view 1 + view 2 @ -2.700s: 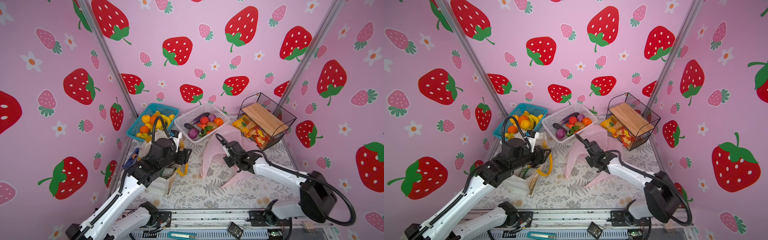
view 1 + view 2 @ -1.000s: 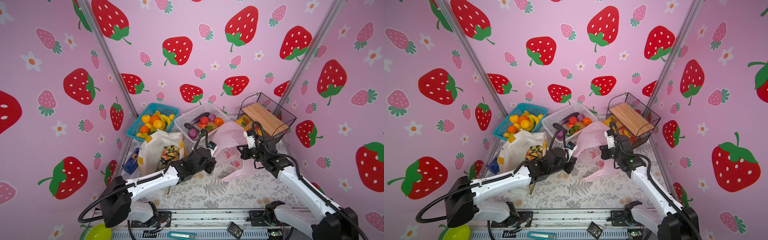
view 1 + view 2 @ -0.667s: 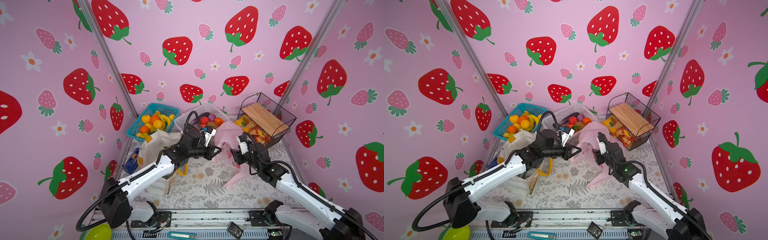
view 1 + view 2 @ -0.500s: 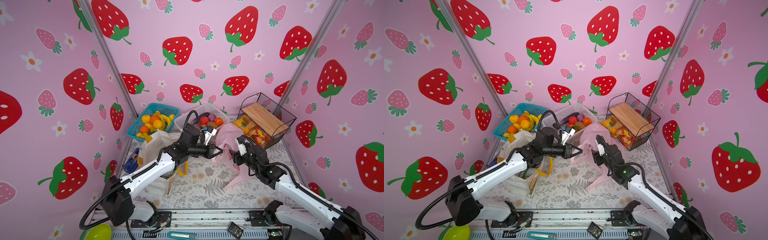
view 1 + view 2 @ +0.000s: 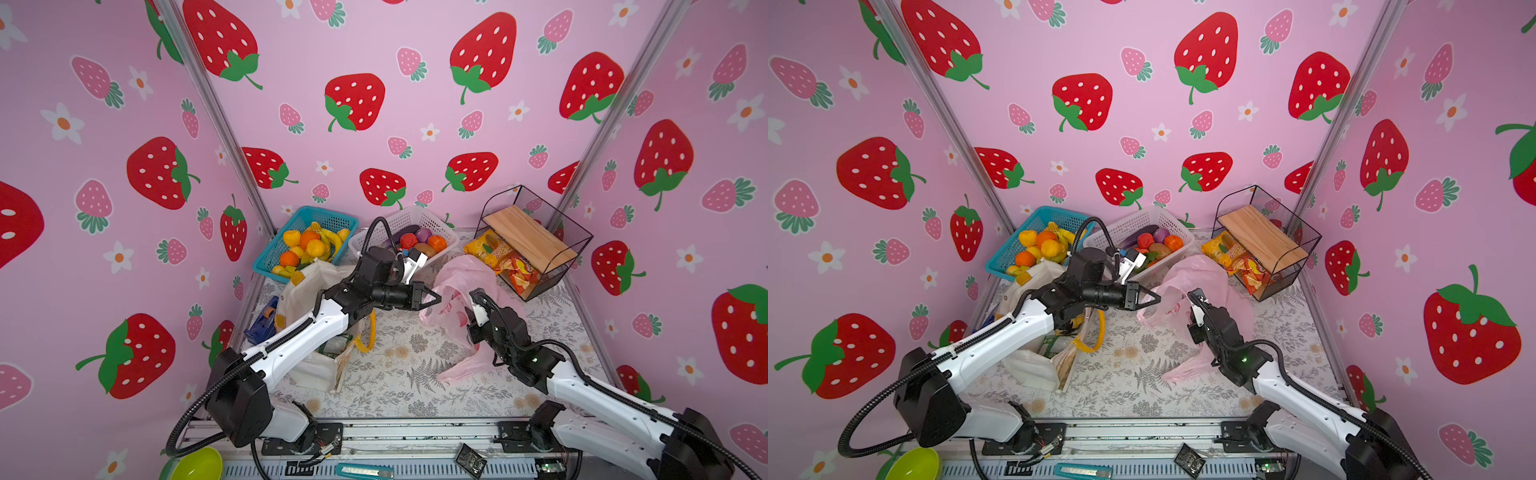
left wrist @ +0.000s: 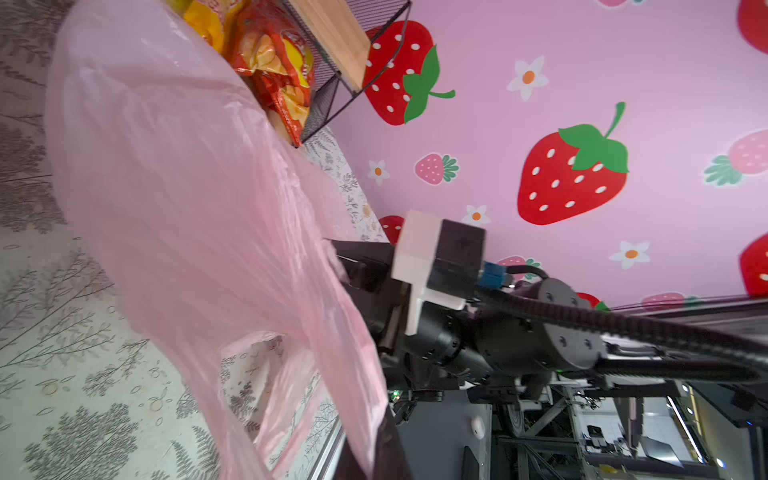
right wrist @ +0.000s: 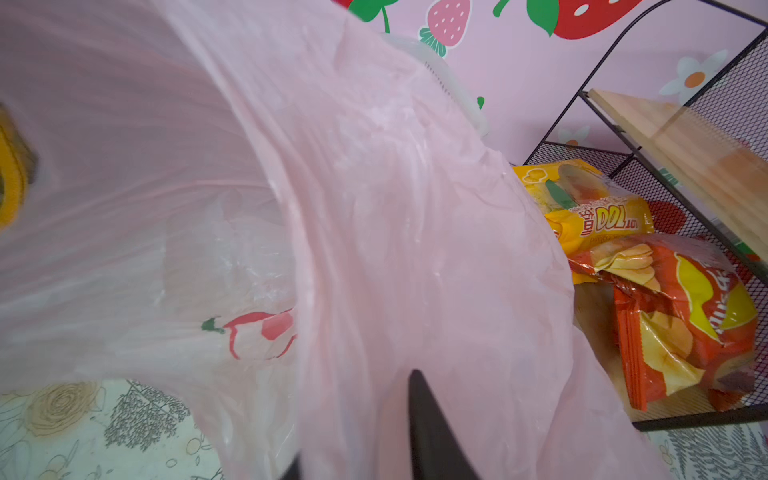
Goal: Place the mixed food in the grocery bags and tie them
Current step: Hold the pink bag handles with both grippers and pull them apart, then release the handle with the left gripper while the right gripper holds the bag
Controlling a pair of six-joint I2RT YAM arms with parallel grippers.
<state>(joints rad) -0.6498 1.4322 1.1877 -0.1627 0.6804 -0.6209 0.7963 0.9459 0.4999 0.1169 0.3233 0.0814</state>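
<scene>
1. At the middle of the desk (image 5: 399,374), the pink plastic bag (image 5: 455,276) slumps between my two arms. It sits just in front of the white basket of toy vegetables (image 5: 415,243) and beside the wire rack of snack packets (image 5: 511,266).
2. My left pincer (image 5: 435,297) is together, nipping the bag's edge.
3. My right pincer (image 7: 361,440) is still closing. Film drapes between its fingers, so I judge it about to clamp on the bag.
4. I read this as the opening step, with my pincers getting set to draw the mouth apart. I see no food inside.
5. Next, one arm must keep the mouth wide while the other lets go and fetches a vegetable. The thin film may collapse.
6. The white tote (image 5: 307,286) stands behind my left arm.
</scene>
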